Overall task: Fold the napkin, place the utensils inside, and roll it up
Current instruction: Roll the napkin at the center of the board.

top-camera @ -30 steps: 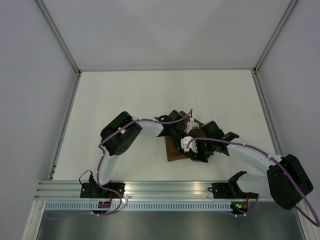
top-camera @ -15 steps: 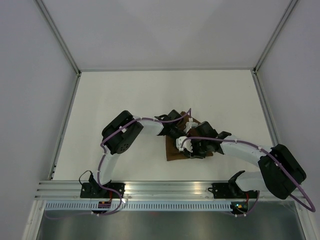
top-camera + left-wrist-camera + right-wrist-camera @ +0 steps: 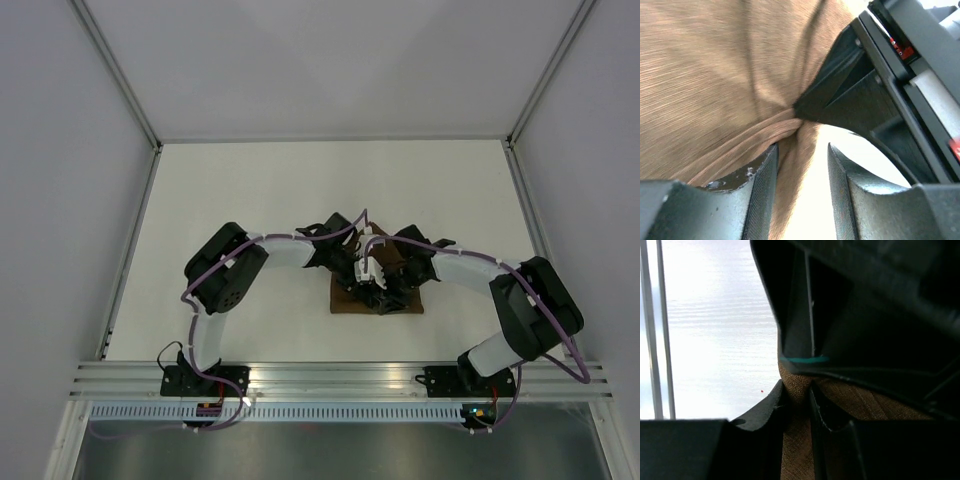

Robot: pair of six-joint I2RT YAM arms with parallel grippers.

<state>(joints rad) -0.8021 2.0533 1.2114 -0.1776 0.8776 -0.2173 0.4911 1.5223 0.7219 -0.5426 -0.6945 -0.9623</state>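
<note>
The dark-brown napkin (image 3: 412, 301) lies bunched in a low rectangle at the middle of the table, mostly hidden under both grippers. In the top view my left gripper (image 3: 358, 279) and right gripper (image 3: 384, 290) meet tip to tip over it. In the left wrist view the left gripper (image 3: 802, 167) is open; a cloth fold (image 3: 715, 75) brushes its left finger and white table shows in the gap. My right gripper (image 3: 797, 396) is shut on a pinched ridge of napkin (image 3: 796, 445). The utensils are out of view.
The white table (image 3: 250, 200) has raised walls on the left, back and right. An aluminium rail (image 3: 330, 377) carrying both arm bases runs along the near edge. The right gripper's black body (image 3: 875, 95) crowds the left wrist view.
The left jaws have opened and let go of the cloth. The right gripper moved down a little and closed on a napkin fold. The napkin now lies flatter and squarer.
</note>
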